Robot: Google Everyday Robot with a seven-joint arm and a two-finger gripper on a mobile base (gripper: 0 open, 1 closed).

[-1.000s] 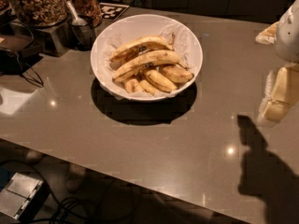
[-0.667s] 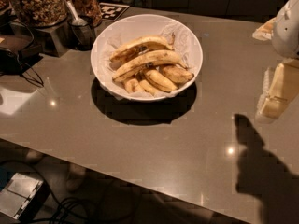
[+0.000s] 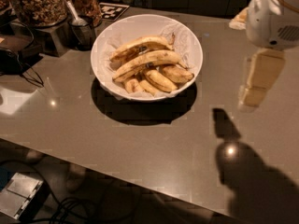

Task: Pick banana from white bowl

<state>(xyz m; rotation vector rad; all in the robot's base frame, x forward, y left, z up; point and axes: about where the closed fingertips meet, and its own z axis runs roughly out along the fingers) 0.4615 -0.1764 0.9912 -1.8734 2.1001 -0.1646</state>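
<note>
There was the gripper [image 3: 258,80], hanging over the right side of the desk [image 3: 140,143], well apart from the white bowl [image 3: 100,55]. It carried nothing, and it stood wide open. The banana [image 3: 148,59] lay across the top of the heap in the bowl. Best play, I reckoned: swing left, then drop straight onto its middle, clear of rim and paper.

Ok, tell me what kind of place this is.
Probably a snack counter or kitchenette: a white bowl of bananas on a grey countertop, with a big jar of nuts and a spoon in a cup behind. The gripper hangs at the right, apart from the bowl.
</note>
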